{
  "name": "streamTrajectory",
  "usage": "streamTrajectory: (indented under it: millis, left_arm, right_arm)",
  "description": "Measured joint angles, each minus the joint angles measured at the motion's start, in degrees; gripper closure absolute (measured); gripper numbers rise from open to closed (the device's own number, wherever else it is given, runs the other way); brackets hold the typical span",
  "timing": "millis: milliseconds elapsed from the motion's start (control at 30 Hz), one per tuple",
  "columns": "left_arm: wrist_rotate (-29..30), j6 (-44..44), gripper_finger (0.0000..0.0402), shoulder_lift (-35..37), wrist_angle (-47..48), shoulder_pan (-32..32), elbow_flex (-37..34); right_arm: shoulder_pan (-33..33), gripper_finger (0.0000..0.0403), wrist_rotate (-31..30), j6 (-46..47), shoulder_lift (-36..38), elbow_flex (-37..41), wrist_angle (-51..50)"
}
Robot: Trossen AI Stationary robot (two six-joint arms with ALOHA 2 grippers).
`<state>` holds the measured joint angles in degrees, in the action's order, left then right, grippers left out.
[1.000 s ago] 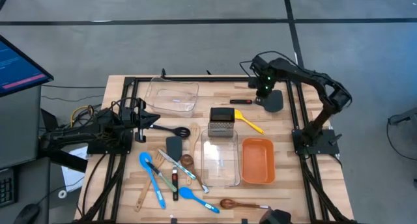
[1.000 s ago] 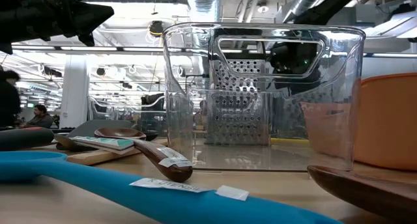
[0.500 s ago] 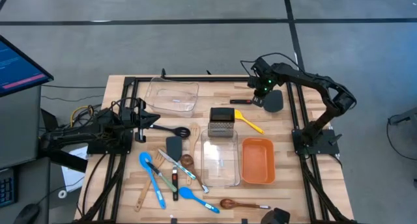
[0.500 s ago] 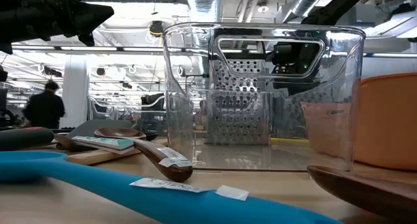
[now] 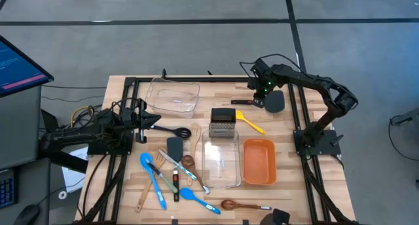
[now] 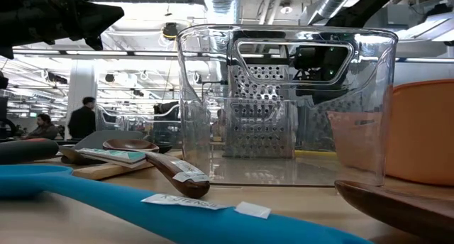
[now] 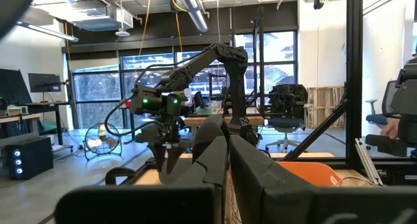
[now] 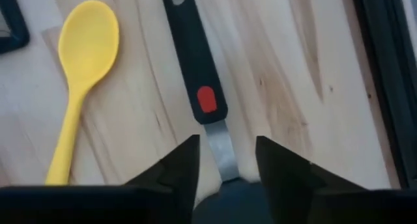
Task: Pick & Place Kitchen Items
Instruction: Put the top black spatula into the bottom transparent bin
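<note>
At the bench's far right corner lay a black turner (image 5: 265, 101), its handle with a red spot (image 8: 206, 99) pointing toward the grater, its blade under the right gripper (image 5: 264, 94). The right jaws stood apart, one on each side of the turner's metal neck, clamped on nothing that could be seen. Just beside the turner lay a yellow spoon (image 5: 251, 123), near a steel grater (image 5: 222, 123) that stood against the far end of a clear tub (image 5: 220, 163). An orange bin (image 5: 259, 161) sat to the tub's right, and a second clear tub (image 5: 172, 96) at the far left.

The other utensils lay in a loose heap on the near left: blue spoons (image 5: 152, 177), wooden spoons (image 5: 194, 135), a black slotted spoon and another black turner. White labels (image 6: 177, 200) on a blue handle showed print too small to read.

The left gripper (image 5: 145, 120) hung over the bench's left edge, jaws together, holding nothing.
</note>
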<state>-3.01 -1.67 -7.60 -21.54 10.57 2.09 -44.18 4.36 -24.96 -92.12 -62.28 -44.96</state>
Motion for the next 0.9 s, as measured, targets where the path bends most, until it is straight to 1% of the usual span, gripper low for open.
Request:
streamTrajectory:
  millis: [200, 300, 400, 533, 900]
  left_arm:
    - [0.0, 0.0, 0.0394, 0.0, 0.0, 0.0, 0.0]
    - [0.0, -0.02, 0.0394, 0.0, 0.0, 0.02, 0.0]
    - [0.01, 0.0, 0.0394, -0.02, 0.01, 0.01, 0.0]
    - [0.0, 0.0, 0.0394, 0.0, 0.0, 0.0, 0.0]
    - [0.0, 0.0, 0.0394, -0.02, 0.02, 0.02, 0.0]
  right_arm:
    - [-0.02, 0.0196, -3.11, 1.5, -0.02, 0.0, 3.12]
    - [-0.02, 0.0172, -3.13, 1.52, -0.02, 0.0, 3.42]
    - [-0.02, 0.0156, -3.13, 2.55, -0.02, 0.0, 3.43]
    - [-0.02, 0.0147, -3.13, 4.61, -0.02, 0.0, 3.34]
    - [0.37, 0.0147, -3.12, 5.1, -0.02, 0.0, 3.8]
